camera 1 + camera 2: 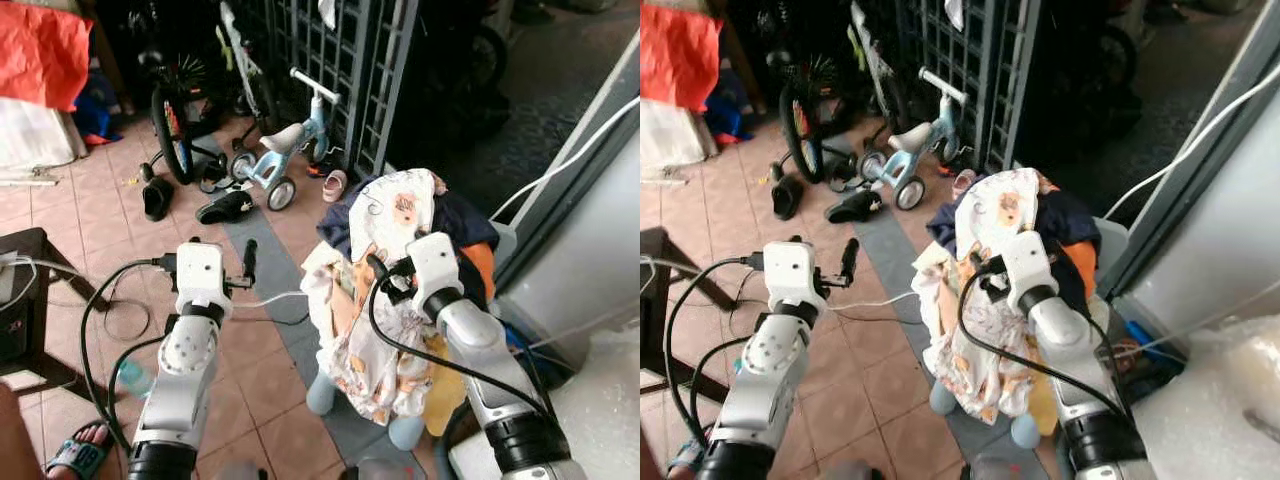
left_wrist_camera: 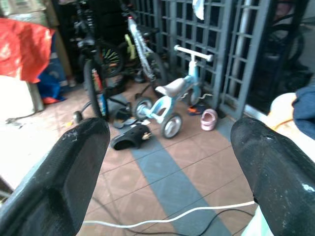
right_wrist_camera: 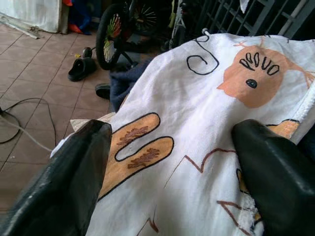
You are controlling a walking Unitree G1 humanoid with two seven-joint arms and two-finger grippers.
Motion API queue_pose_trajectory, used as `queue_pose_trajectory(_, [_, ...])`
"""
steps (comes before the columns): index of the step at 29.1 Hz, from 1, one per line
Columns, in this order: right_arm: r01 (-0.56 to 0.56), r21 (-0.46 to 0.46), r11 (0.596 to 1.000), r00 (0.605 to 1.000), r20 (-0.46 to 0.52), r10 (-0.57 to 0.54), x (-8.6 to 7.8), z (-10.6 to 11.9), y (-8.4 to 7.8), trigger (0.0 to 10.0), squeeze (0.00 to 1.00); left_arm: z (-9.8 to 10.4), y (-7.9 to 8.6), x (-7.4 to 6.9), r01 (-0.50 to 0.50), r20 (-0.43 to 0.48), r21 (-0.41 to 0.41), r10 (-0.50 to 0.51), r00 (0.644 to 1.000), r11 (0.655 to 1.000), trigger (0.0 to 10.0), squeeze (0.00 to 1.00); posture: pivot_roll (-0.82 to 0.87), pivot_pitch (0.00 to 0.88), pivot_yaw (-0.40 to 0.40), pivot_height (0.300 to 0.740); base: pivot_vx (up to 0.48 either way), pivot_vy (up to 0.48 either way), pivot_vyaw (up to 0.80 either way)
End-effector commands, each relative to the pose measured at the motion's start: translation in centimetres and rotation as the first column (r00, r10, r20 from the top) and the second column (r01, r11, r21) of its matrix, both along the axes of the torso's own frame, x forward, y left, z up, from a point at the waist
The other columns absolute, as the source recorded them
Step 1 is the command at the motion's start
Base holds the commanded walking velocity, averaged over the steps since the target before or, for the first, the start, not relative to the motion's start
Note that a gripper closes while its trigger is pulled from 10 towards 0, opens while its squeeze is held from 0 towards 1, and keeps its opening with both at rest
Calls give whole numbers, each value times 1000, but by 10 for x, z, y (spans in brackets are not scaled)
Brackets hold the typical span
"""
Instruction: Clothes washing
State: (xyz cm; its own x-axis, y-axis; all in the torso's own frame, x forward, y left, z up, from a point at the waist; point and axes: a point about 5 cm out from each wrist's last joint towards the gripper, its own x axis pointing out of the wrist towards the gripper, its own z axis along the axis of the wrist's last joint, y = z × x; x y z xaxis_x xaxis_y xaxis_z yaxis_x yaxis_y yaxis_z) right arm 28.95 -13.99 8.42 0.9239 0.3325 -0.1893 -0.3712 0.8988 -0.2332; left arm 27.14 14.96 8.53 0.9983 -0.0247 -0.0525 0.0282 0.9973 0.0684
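You are looking down at a floor of pinkish-brown square tiles (image 1: 70, 215) crossed by a band of grey tiles (image 1: 262, 255). At the far side stands a dark grey metal grille gate (image 1: 350, 70), with a dark paved area beyond it.

The task's laundry is a heap of clothes topped by a white cloth printed with orange cartoon animals (image 1: 395, 215), piled over dark blue and orange garments on a pale blue plastic stool (image 1: 322, 395) just ahead of your right arm. The printed cloth hangs down the near side of the heap, almost to the floor.

Your right gripper (image 3: 172, 162) sits right over the top of that cloth with its two black fingers (image 3: 59, 182) spread wide apart, the fabric lying between them; nothing is clamped. Your left gripper (image 2: 170, 162) is held out over bare floor to the left of the heap, fingers also wide apart and empty.

Around the room: a light blue child's balance bike with a white seat (image 1: 285, 150) stands before the gate, a black bicycle wheel (image 1: 172, 125) beside it, and a pair of black shoes (image 1: 225, 207) plus a small pink shoe (image 1: 334, 184) lie on the tiles. A red sheet (image 1: 40, 50) hangs at far left. A dark wooden surface (image 1: 25, 250) edges in at left. A white cable (image 1: 270, 298) trails across the floor. A pale grey wall panel (image 1: 590, 260) rises on the right.
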Motion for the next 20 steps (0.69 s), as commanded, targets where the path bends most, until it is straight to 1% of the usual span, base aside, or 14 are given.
queue_pose_trajectory(1, [-5, -17, 1000, 999, -53, 4, -4, -10, -2, 0, 0, 5, 0, 0, 0, 12, 12, 0, 1000, 1000, 10000, 0, -20, 0, 6, 740, 0, 0, 0])
queue_pose_trajectory(6, [-3, -31, 1000, 998, -65, 1, -3, -11, -1, 0, 0, 5, 0, 0, 2, 10, 16, -3, 1000, 1000, 10000, 0, -20, 0, 8, 740, 0, 0, 0])
queue_pose_trajectory(14, [24, -75, 997, 995, -99, -32, -2, -18, -7, 0, 0, 5, 1, 0, 2, 7, 22, -2, 1000, 1000, 10000, 0, -19, 0, 9, 740, 0, 0, 0])
queue_pose_trajectory(20, [24, -84, 996, 994, -106, -33, -3, -19, -8, 0, 0, 5, 1, 0, 1, 6, 24, -1, 1000, 1000, 10000, 0, -19, 0, 7, 740, 0, 0, 0])
